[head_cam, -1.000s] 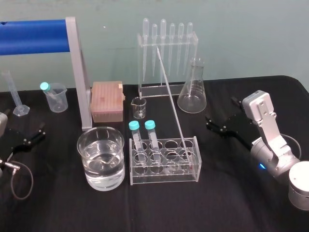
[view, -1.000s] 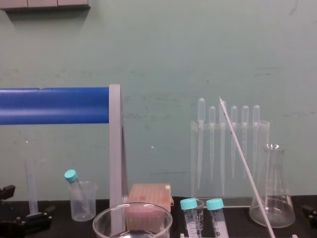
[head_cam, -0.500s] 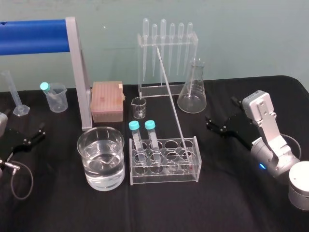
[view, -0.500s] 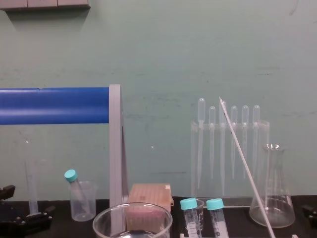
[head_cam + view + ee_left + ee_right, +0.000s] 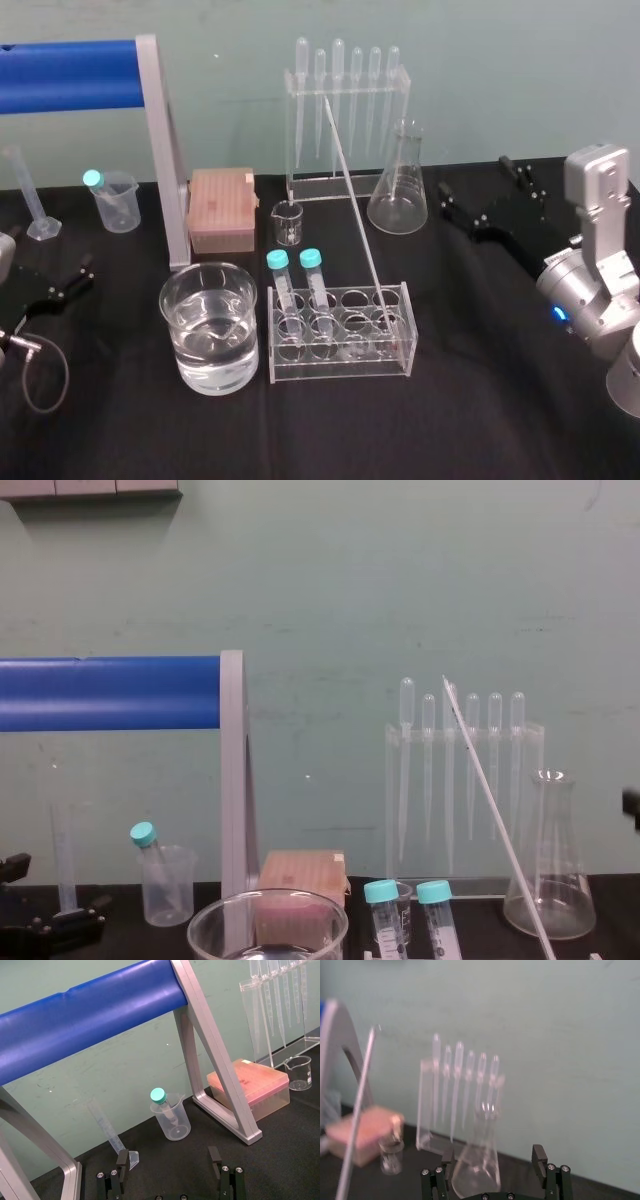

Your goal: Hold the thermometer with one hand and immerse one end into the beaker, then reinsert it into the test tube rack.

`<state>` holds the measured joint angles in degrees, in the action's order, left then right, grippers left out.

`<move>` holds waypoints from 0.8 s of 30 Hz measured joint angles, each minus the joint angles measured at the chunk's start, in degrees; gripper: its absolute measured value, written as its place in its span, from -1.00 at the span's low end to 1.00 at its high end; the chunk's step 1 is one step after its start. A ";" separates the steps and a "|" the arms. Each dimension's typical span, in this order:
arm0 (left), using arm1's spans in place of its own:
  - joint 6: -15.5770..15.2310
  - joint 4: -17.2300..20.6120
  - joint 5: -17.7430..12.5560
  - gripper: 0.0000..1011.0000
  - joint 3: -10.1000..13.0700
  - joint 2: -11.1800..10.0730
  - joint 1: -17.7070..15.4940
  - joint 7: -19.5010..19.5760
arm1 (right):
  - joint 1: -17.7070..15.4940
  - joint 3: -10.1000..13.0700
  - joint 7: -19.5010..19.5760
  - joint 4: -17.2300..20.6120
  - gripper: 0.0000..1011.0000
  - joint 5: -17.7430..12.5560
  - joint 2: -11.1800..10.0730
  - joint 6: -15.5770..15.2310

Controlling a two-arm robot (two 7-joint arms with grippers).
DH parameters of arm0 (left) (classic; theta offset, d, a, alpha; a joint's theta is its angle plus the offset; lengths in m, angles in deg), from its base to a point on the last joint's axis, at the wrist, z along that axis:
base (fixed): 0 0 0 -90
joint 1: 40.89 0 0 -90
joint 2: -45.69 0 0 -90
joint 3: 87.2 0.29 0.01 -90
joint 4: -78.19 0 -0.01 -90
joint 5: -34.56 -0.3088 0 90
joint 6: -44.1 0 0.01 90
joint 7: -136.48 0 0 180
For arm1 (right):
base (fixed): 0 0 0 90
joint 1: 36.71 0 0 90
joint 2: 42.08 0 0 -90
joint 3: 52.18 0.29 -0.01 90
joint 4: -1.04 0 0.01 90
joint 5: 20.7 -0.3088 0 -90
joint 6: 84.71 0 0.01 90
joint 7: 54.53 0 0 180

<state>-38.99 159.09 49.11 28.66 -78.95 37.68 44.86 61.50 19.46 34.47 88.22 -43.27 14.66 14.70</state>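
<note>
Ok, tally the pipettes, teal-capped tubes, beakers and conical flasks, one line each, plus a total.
Pipettes: 6
Teal-capped tubes: 3
Beakers: 3
Conical flasks: 1
Total: 13

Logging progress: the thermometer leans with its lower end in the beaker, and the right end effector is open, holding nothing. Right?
Not quite. The head view shows the thermometer with its lower end in the test tube rack, not in the beaker. The right end effector is open, holding nothing.
</note>
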 joint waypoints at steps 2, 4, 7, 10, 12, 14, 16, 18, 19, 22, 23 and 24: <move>0.00 0.00 0.00 0.99 0.00 0.00 0.00 0.00 | -0.40 0.72 -0.66 1.05 0.98 -1.26 0.18 0.26; 0.00 0.00 0.00 0.99 0.00 0.00 0.00 0.00 | -0.91 1.87 -1.75 2.97 0.98 -2.96 0.48 0.70; 0.00 0.00 0.00 0.99 0.00 0.00 0.00 0.00 | -1.17 2.83 -3.83 5.31 0.98 -5.16 0.95 1.28; 0.00 0.00 0.00 0.99 0.00 0.00 0.00 0.00 | -0.97 3.12 -6.17 6.93 0.98 -6.70 1.52 1.82; 0.00 0.00 0.00 0.99 0.00 0.00 0.00 0.00 | -0.41 2.97 -7.94 7.69 0.98 -7.40 2.07 2.05; 0.00 0.00 0.00 0.99 0.00 0.00 0.00 0.00 | 0.12 2.62 -9.06 7.93 0.98 -7.70 2.54 2.07; 0.00 0.00 0.00 0.99 0.00 0.00 0.00 0.00 | 0.95 2.07 -10.57 7.97 0.98 -8.07 3.30 2.04; 0.00 0.00 0.00 0.99 0.00 0.00 0.00 0.00 | 1.75 1.56 -11.73 7.71 0.98 -8.43 4.14 1.66; 0.00 0.00 0.00 0.99 0.00 0.00 0.00 0.00 | 2.06 1.36 -12.11 7.54 0.98 -8.56 4.46 1.48; 0.00 0.00 0.00 0.99 0.00 0.00 0.00 0.00 | 3.23 0.75 -13.18 6.68 0.98 -9.03 5.72 0.16; 0.00 0.00 0.00 0.99 0.00 0.00 0.00 0.00 | 3.52 0.62 -13.40 6.47 0.98 -9.12 6.00 -0.30; 0.00 0.00 0.00 0.99 0.00 0.00 0.00 0.00 | 3.79 0.49 -13.57 6.24 0.98 -9.19 6.22 -0.67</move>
<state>-38.99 159.09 49.11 28.66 -78.95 37.68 44.86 65.30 19.95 20.90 94.46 -52.46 20.88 14.02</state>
